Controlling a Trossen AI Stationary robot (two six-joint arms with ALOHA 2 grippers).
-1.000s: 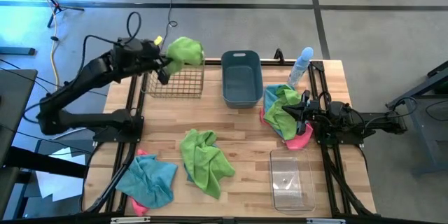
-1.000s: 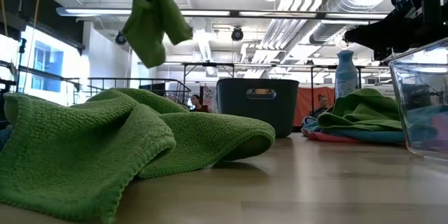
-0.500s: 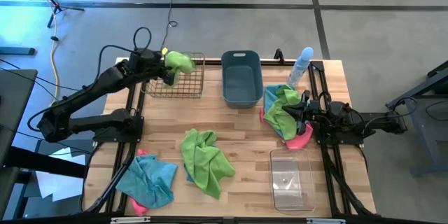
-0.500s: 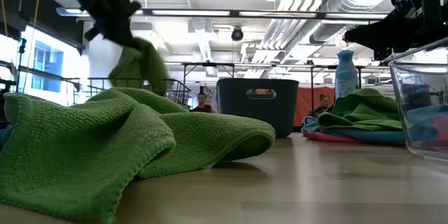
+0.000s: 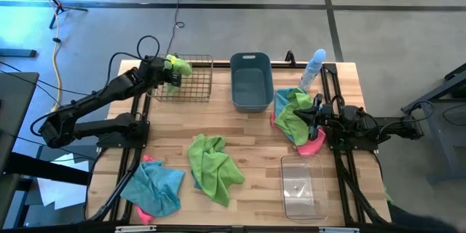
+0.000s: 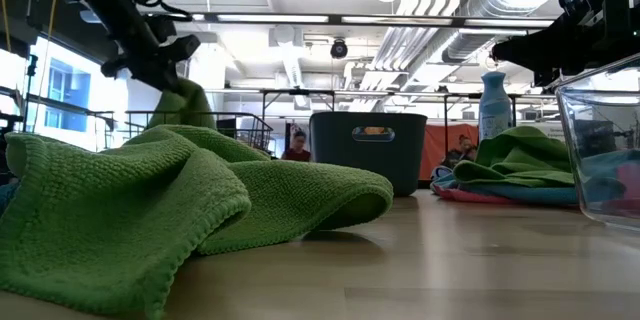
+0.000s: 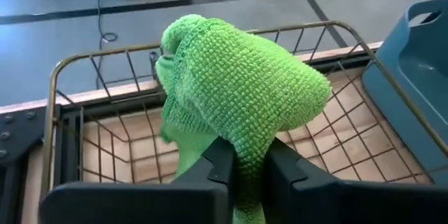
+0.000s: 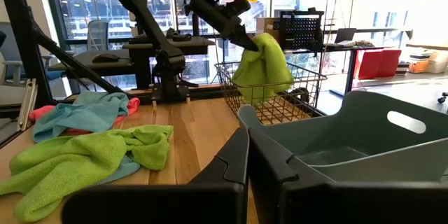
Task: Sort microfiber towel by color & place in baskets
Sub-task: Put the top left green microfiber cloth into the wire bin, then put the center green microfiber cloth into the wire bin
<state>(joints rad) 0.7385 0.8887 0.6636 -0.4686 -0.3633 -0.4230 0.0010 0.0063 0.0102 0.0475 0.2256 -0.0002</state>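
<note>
My left gripper [image 7: 245, 157] is starting to open on a lime green towel [image 7: 238, 84] over the left part of the copper wire basket [image 5: 188, 81]. The slate-blue tub [image 5: 251, 81] stands to the basket's right, and the clear bin [image 5: 304, 186] sits near the right front edge. My right gripper [image 5: 314, 113] is shut and hovers above a green, blue and pink towel pile [image 5: 293, 116]. Another green towel [image 5: 212, 167] lies crumpled at the table's middle. A blue and pink pair [image 5: 153, 188] lies at the near left. My left gripper pinches a bunched part of the lime green towel [image 7: 246, 136] between its two fingers, several layers thick. The fingers slant down from the table's left side. The towel [image 8: 262, 70] hangs below them into the wire basket; I cannot see whether it touches the basket floor.
A pale blue spray bottle [image 5: 313, 68] stands at the far right, behind the towel pile. Arm mounts and cables run along both side edges of the table. Bare wood shows between the middle green towel and the clear bin.
My left gripper has come down and moved toward the table's left, over the wire basket's left part, and has begun to open. The green towel, which hung high above the basket's right rim, has been lowered into the basket. The right arm kept still.
</note>
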